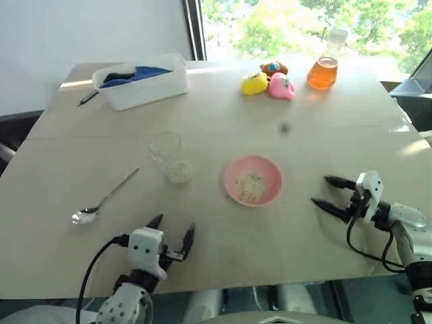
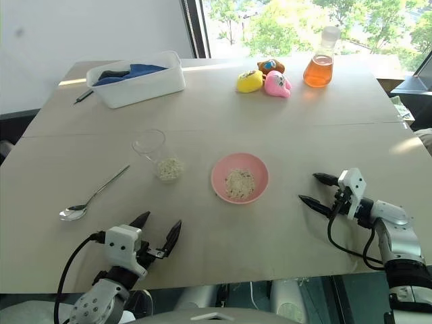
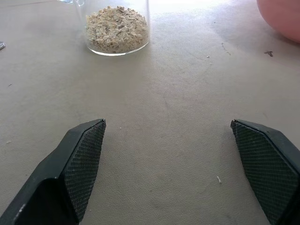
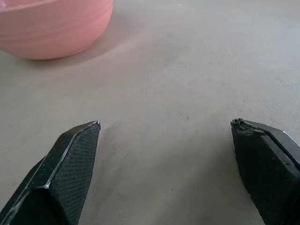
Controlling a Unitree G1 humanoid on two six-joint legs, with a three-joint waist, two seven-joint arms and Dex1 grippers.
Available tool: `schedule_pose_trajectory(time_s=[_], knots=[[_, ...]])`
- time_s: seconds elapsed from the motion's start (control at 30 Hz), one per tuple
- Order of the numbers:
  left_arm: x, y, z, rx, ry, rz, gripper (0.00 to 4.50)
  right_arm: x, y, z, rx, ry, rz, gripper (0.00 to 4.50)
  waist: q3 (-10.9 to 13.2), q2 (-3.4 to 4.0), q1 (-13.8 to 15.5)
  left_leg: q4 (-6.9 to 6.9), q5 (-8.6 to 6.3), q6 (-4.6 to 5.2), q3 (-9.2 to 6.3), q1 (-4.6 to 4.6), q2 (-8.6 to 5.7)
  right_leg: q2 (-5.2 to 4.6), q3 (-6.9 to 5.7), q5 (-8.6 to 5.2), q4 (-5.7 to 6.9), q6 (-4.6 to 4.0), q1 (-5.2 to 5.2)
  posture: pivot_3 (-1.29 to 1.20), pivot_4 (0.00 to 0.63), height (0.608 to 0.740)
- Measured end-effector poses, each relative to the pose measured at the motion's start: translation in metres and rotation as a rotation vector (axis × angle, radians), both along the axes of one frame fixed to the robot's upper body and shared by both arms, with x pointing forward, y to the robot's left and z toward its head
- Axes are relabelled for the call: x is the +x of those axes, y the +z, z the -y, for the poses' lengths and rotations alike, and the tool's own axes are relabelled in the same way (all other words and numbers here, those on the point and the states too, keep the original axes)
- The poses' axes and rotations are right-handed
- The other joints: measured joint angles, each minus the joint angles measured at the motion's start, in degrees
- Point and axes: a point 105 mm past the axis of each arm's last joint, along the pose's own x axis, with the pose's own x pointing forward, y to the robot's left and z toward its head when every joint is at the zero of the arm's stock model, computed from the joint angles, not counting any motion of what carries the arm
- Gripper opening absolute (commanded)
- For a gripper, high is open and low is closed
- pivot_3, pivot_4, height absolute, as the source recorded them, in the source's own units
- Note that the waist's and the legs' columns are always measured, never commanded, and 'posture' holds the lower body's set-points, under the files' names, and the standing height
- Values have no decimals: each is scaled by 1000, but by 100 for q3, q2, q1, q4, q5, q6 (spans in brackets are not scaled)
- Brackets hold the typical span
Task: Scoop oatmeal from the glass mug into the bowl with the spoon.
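The clear glass mug (image 1: 170,158) stands upright left of centre, with pale oatmeal (image 1: 179,172) at its bottom; the left wrist view shows that oatmeal (image 3: 117,28) close up. Right of it sits the pink bowl (image 1: 253,180), holding a small heap of flakes. The silver spoon (image 1: 101,200) lies flat on the table to the mug's left, touched by nothing. My left gripper (image 1: 173,228) hovers open near the front edge, below the mug. At the right, my right gripper (image 1: 322,192) points toward the bowl, open and empty.
At the back left stands a white tub (image 1: 142,81) with dark and blue items, a pen (image 1: 88,97) beside it. A flask of orange liquid (image 1: 324,67) and small toys (image 1: 268,81) stand at the back right. The table (image 1: 223,128) has bare room between these and the bowl.
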Motion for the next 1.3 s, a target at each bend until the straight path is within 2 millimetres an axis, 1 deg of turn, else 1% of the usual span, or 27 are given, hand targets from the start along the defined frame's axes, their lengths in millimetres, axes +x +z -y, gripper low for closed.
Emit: schedule_pose_trajectory(time_s=[0.93,1.03,1.1,1.13,1.23,1.3], knots=[[9,2,-5,-4,-10,23,4471,-2,1,2,-19,2,13,4485,0,1,43,0,1,-1,0,0,-1,6,-3,7,0,13,0,0,150,740],[11,5,-10,10,-6,34,4471,-4,3,2,-2,19,0,4485,3,5,51,0,1,-1,0,-1,-1,8,-3,7,1,13,-2,0,150,740],[14,11,-21,26,22,52,4471,-9,12,-1,25,66,-14,4485,15,20,57,0,1,-1,0,-7,0,6,-2,8,1,13,-6,0,150,740],[16,15,-28,32,42,63,4471,-10,20,-4,42,94,-20,4485,18,26,57,0,1,-1,0,-6,0,6,-1,8,1,14,-6,0,150,740],[20,30,-49,55,89,90,4471,-18,52,-16,74,199,-21,4485,21,30,59,0,1,-1,-3,-8,3,7,-3,8,1,14,-7,0,150,740],[19,34,-62,70,102,69,4471,-22,72,-27,102,258,-5,4485,22,28,58,-1,0,-1,-4,-9,3,8,-5,8,1,15,-9,0,150,740]])
